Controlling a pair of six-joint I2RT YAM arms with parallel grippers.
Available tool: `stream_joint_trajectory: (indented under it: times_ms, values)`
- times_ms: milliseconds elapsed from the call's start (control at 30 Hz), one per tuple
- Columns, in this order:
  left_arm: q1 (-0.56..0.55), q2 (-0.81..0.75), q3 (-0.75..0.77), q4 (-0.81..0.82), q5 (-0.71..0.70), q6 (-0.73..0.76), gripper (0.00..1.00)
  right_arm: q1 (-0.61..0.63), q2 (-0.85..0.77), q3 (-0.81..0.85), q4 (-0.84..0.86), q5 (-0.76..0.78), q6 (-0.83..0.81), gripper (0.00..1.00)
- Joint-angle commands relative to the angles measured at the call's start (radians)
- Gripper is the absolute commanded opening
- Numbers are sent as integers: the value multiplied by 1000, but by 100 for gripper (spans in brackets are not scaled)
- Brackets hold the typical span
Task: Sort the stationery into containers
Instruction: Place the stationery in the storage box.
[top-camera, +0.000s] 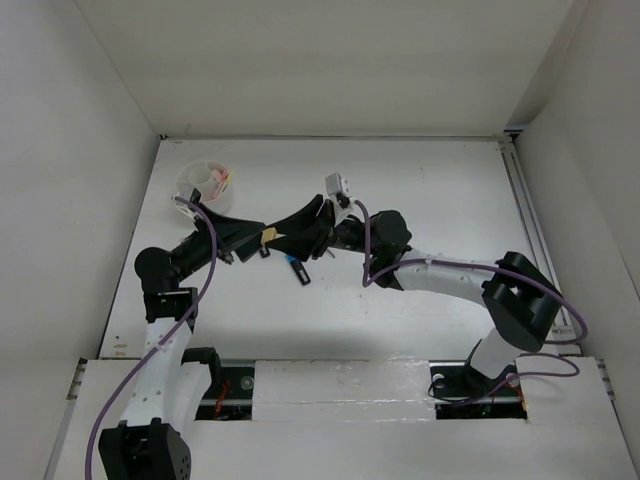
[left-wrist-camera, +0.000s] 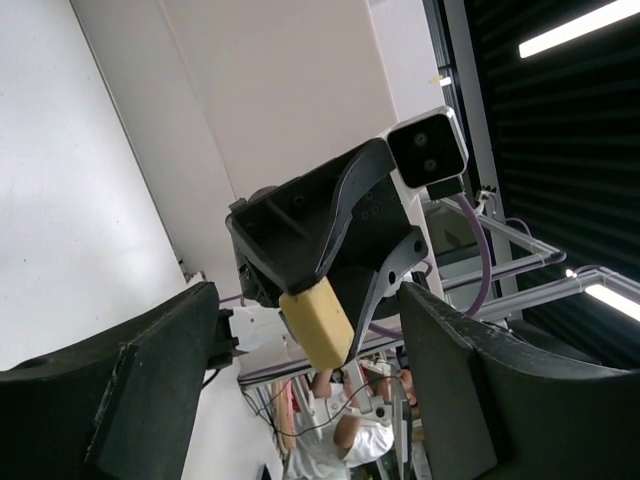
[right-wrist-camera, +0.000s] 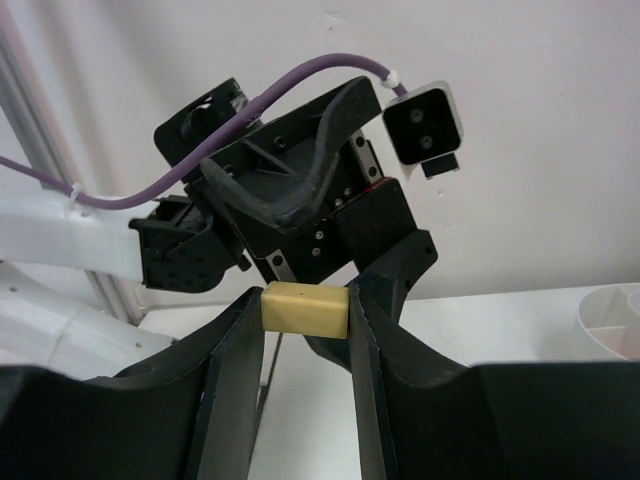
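Observation:
My right gripper (right-wrist-camera: 305, 297) is shut on the small beige eraser (right-wrist-camera: 305, 310) and holds it by its ends above the table. In the top view the eraser (top-camera: 269, 236) hangs where the two grippers meet tip to tip. My left gripper (left-wrist-camera: 310, 345) is open wide; the eraser (left-wrist-camera: 316, 320) sits in the gap between its fingers (left-wrist-camera: 150, 380) and touches neither. A blue-and-black highlighter (top-camera: 298, 270) lies on the table just below the grippers. The round white tub (top-camera: 205, 185) stands at the far left with pink and orange items in it.
The tub's rim (right-wrist-camera: 615, 320) shows at the right edge of the right wrist view. White walls enclose the table on the left, back and right. The two arms cross the middle of the table.

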Motion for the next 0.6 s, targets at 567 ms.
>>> stream_joint_trajectory:
  times_ms: [567]
  values:
    - [-1,-3,9,77,49,-83,45,2,54,60,57,-73,-44,0]
